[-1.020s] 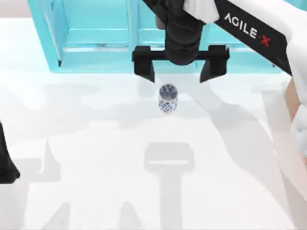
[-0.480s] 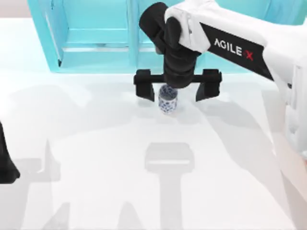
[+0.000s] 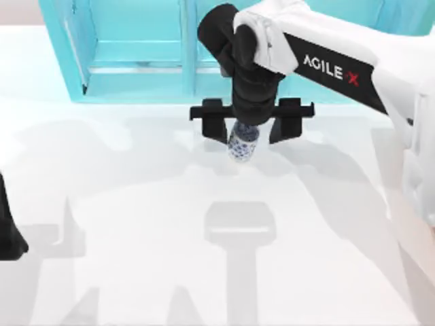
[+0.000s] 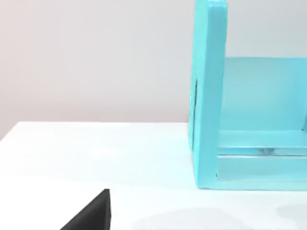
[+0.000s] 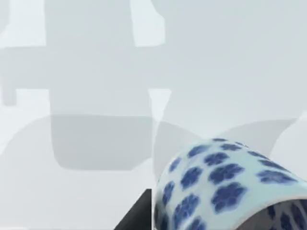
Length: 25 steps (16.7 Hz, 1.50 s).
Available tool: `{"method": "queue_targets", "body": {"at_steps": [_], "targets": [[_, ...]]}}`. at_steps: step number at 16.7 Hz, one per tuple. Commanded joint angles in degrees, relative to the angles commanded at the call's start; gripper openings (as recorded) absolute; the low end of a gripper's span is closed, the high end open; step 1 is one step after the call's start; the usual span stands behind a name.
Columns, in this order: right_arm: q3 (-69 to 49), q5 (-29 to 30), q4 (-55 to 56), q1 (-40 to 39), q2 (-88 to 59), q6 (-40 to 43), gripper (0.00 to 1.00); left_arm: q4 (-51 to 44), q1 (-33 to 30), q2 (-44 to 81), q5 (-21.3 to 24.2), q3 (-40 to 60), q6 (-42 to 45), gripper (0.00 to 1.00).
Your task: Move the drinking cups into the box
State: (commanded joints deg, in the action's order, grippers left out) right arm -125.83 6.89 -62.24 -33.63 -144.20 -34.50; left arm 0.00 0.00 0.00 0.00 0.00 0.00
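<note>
Since half a sec ago: right gripper (image 3: 246, 129) narrowed its jaws around the cup (image 3: 242, 143), left finger now touching it w/ a gap only on the right, not yet clamped. Cup tilted on bench (image 3: 136, 224), just in front of turquoise cabinet (image 3: 136, 54). Grasp imminent; box trip pending. Left arm parked at left edge.

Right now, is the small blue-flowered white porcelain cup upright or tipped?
Tipped: the blue-flowered white porcelain cup leans on the white table between the right gripper's open jaws.

A small cylindrical cup (image 3: 242, 144), white porcelain with blue flower blotches; a big turquoise shelf cabinet (image 3: 136, 47); a plain white table (image 3: 136, 224); black gripper fingers (image 3: 216, 122).
</note>
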Motion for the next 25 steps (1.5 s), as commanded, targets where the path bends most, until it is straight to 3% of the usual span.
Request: {"method": "queue_targets", "body": {"at_steps": [7,18,25], "targets": [[0.0,0.0,0.0,0.0,0.0,0.0,0.02,0.0,0.0,0.0,0.0,0.0,0.0,1.0],[0.14,-0.01,-0.29,0.2,0.97,0.48,0.0,0.0,0.0,0.0,0.0,0.0,0.0,1.0],[4.19,-1.22,-7.3,7.42,12.11,8.1,0.0,0.0,0.0,0.0,0.0,0.0,0.0,1.0]]}}
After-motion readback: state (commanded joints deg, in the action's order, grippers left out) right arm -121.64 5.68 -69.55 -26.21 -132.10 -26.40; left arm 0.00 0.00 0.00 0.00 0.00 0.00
